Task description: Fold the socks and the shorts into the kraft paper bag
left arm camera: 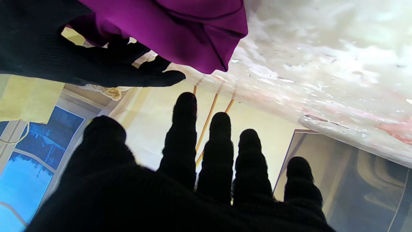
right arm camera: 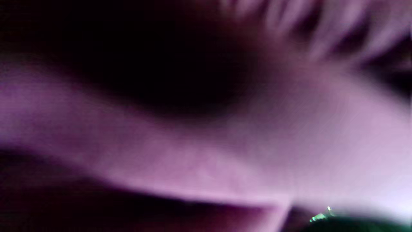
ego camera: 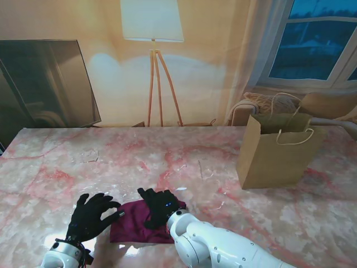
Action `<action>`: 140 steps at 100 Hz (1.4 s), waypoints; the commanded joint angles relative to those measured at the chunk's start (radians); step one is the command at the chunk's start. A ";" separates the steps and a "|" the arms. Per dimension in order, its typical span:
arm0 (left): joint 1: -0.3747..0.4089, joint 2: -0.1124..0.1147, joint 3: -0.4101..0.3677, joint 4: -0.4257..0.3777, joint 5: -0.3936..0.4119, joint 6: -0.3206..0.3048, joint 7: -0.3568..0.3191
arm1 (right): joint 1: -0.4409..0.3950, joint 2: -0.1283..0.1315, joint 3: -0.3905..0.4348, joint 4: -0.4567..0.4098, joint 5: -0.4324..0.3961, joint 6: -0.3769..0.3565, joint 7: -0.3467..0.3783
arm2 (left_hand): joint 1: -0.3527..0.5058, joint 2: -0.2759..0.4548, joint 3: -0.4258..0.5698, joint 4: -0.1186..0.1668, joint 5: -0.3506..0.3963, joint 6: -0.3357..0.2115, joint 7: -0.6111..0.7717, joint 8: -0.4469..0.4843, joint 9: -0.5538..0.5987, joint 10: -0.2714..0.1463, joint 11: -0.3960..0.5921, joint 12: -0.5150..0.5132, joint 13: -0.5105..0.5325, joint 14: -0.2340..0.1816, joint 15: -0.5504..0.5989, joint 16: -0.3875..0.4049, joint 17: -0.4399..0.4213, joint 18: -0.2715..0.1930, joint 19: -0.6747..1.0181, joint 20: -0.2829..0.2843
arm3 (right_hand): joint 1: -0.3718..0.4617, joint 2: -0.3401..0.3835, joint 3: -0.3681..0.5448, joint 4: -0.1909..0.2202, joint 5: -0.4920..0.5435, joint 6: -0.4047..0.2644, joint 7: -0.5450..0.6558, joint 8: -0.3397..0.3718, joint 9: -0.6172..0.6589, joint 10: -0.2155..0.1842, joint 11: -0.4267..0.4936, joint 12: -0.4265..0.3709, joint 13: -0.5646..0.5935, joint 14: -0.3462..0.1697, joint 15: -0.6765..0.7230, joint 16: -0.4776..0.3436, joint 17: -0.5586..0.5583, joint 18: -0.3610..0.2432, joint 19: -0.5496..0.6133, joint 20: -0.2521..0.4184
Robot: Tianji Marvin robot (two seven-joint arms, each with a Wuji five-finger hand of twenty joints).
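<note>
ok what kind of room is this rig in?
Looks like a living room, perhaps a staged one: a tripod floor lamp, a flat TV screen against the wall, and a curtained window behind the marble-look table.

I read this as a staged living room. Beyond the pink marble table (ego camera: 223, 162), the far wall carries a floor lamp (ego camera: 153, 50) on a wooden tripod, a dark flat screen (ego camera: 47, 84) on the far left, and a curtained window (ego camera: 321, 39) showing blue dusk on the far right.
</note>
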 commanded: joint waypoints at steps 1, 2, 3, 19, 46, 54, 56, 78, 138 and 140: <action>0.004 -0.003 0.003 0.002 0.000 0.001 0.004 | -0.010 -0.005 -0.017 0.020 0.009 0.006 0.036 | -0.020 0.025 0.000 0.082 -0.003 -0.015 -0.013 0.015 -0.029 0.011 -0.021 -0.004 -0.041 -0.008 -0.027 -0.008 -0.019 -0.004 -0.025 -0.009 | -0.013 -0.059 0.037 -0.058 0.008 0.033 -0.052 0.021 0.035 -0.069 0.121 0.064 0.103 -0.130 0.321 0.207 0.020 -0.040 0.086 0.090; 0.004 -0.003 0.003 0.002 0.000 0.001 0.004 | -0.010 -0.006 -0.018 0.023 0.010 0.007 0.035 | -0.019 0.025 0.000 0.082 -0.003 -0.014 -0.013 0.015 -0.030 0.011 -0.022 -0.004 -0.042 -0.008 -0.027 -0.008 -0.019 -0.004 -0.027 -0.009 | -0.010 -0.063 0.040 -0.058 0.008 0.030 -0.052 0.019 0.039 -0.082 0.151 0.079 0.099 -0.136 0.348 0.230 0.017 -0.042 0.084 0.092; 0.004 -0.003 0.003 0.002 0.000 0.002 0.004 | -0.010 -0.008 -0.019 0.027 0.011 0.007 0.032 | -0.019 0.026 0.000 0.082 -0.002 -0.016 -0.013 0.015 -0.030 0.012 -0.022 -0.004 -0.042 -0.009 -0.027 -0.008 -0.019 -0.005 -0.029 -0.008 | -0.008 -0.069 0.044 -0.058 0.008 0.029 -0.051 0.018 0.045 -0.094 0.180 0.095 0.097 -0.140 0.372 0.251 0.015 -0.041 0.082 0.094; 0.003 -0.003 0.006 0.006 0.000 0.000 0.010 | -0.023 -0.038 -0.011 0.073 0.046 0.014 -0.017 | -0.015 0.027 0.001 0.083 0.022 -0.024 -0.001 0.025 -0.025 -0.030 -0.021 -0.008 -0.048 -0.014 -0.030 -0.011 -0.023 -0.014 -0.067 -0.009 | 0.019 -0.241 0.153 -0.081 0.107 -0.049 0.100 0.082 0.282 -0.264 0.525 0.459 0.176 -0.180 0.669 0.496 0.029 0.021 0.059 0.051; -0.001 -0.005 0.013 0.021 -0.014 -0.002 0.013 | -0.041 -0.056 0.005 0.090 0.101 0.002 -0.029 | -0.007 0.026 0.004 0.083 0.068 -0.037 0.033 0.041 -0.023 -0.046 -0.021 -0.021 -0.051 -0.022 -0.031 -0.017 -0.015 -0.019 -0.100 -0.001 | 0.095 -0.405 0.200 -0.114 0.697 -0.498 0.822 0.354 0.383 -0.236 0.505 0.731 0.146 -0.166 0.764 0.603 0.029 0.086 0.111 0.063; -0.001 -0.005 0.014 0.022 -0.012 -0.002 0.014 | -0.049 -0.066 0.011 0.112 0.102 -0.012 -0.067 | -0.007 0.026 0.004 0.082 0.067 -0.035 0.035 0.042 -0.024 -0.044 -0.020 -0.023 -0.050 -0.021 -0.030 -0.017 -0.013 -0.018 -0.103 0.002 | 0.167 -0.406 0.161 -0.264 0.754 -0.585 0.924 0.405 0.317 -0.214 0.389 0.650 0.071 -0.159 0.613 0.505 0.045 0.049 0.128 0.068; -0.002 -0.004 0.013 0.022 -0.011 -0.001 0.014 | -0.051 -0.070 0.014 0.120 0.101 -0.018 -0.083 | -0.008 0.027 0.003 0.082 0.065 -0.036 0.035 0.042 -0.027 -0.042 -0.021 -0.024 -0.052 -0.021 -0.030 -0.017 -0.013 -0.018 -0.104 0.003 | 0.185 -0.402 0.157 -0.271 0.767 -0.605 0.941 0.416 0.314 -0.201 0.340 0.604 0.074 -0.155 0.543 0.448 0.058 0.049 0.132 0.066; -0.001 -0.006 0.008 0.014 -0.018 -0.003 0.012 | -0.086 -0.083 0.073 0.145 0.123 -0.106 -0.192 | -0.009 0.026 0.002 0.082 0.054 -0.032 0.031 0.042 -0.033 -0.033 -0.019 -0.026 -0.048 -0.018 -0.027 -0.017 0.018 -0.003 -0.082 0.029 | 0.276 -0.420 0.189 -0.256 0.803 -0.621 0.978 0.460 0.810 -0.125 0.162 0.078 0.673 -0.084 0.376 0.078 0.530 0.064 0.348 -0.191; -0.048 -0.005 0.014 0.009 -0.038 0.018 -0.024 | -0.249 0.041 0.418 -0.241 0.070 -0.152 -0.125 | -0.005 0.024 0.002 0.082 0.037 -0.017 0.019 0.038 -0.033 -0.025 -0.018 -0.026 -0.044 -0.014 -0.024 -0.014 0.058 -0.038 -0.054 0.049 | 0.363 -0.416 0.185 -0.238 0.888 -0.572 1.036 0.006 1.112 -0.089 0.114 -0.032 0.780 -0.093 0.765 0.099 0.753 -0.045 0.575 -0.395; -0.051 -0.005 0.014 0.009 -0.041 0.017 -0.027 | -0.254 0.046 0.433 -0.259 0.061 -0.152 -0.117 | -0.004 0.023 0.003 0.082 0.036 -0.015 0.018 0.038 -0.033 -0.024 -0.018 -0.025 -0.041 -0.013 -0.022 -0.013 0.074 -0.042 -0.044 0.053 | 0.362 -0.416 0.185 -0.238 0.888 -0.572 1.036 0.006 1.112 -0.089 0.113 -0.031 0.780 -0.094 0.765 0.099 0.753 -0.045 0.574 -0.395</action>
